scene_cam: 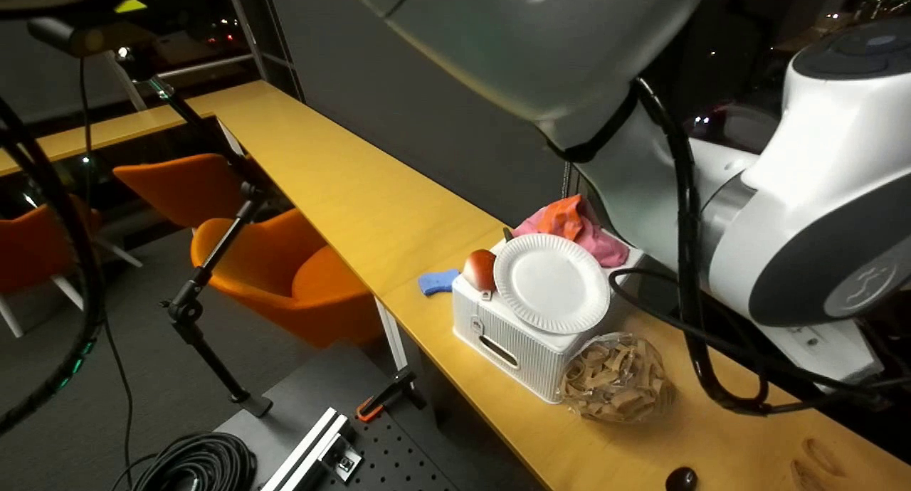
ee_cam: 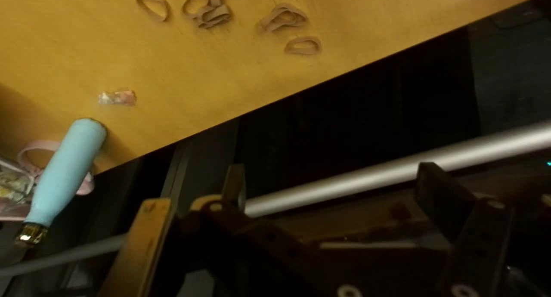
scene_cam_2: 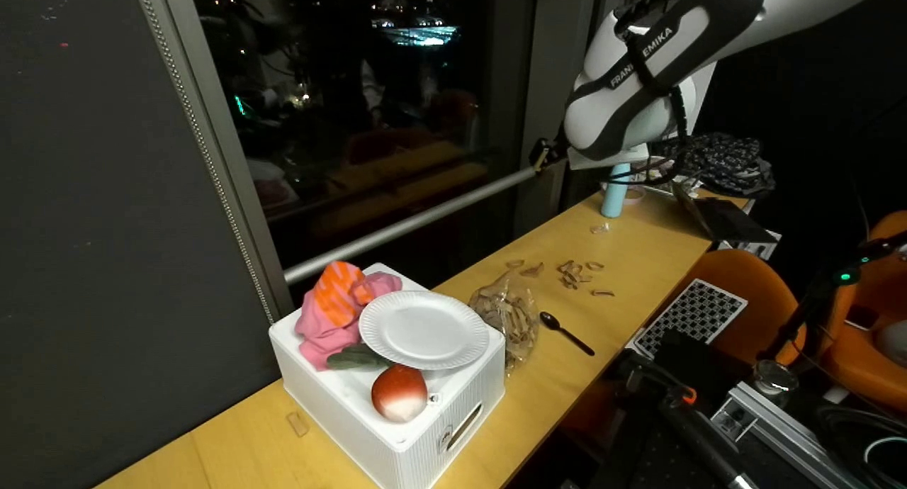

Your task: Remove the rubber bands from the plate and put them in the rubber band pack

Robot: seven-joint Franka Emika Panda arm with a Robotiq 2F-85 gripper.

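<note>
The plate [scene_cam: 551, 283] [scene_cam_2: 425, 331] is white, round and bare, resting on the white box-like bin in both exterior views. The rubber bands [scene_cam_2: 570, 273] lie scattered on the table beyond the pack; several show at the top of the wrist view [ee_cam: 211, 10] and two at the lower right in an exterior view [scene_cam: 822, 457]. The rubber band pack [scene_cam: 618, 377] [scene_cam_2: 504, 312] is a clear bag of tan bands standing beside the bin. My gripper [ee_cam: 331, 170] is open with nothing between its fingers, raised by the window, away from plate, bands and pack.
The white bin [scene_cam: 509, 349] also bears a pink-orange cloth [scene_cam_2: 340, 305] and a red-white ball [scene_cam_2: 399, 393]. A dark spoon [scene_cam_2: 567, 333], blue sponge [scene_cam: 438, 282] and light-blue bottle [ee_cam: 66, 172] are on the table. A metal rail [scene_cam_2: 418, 223] runs along the window.
</note>
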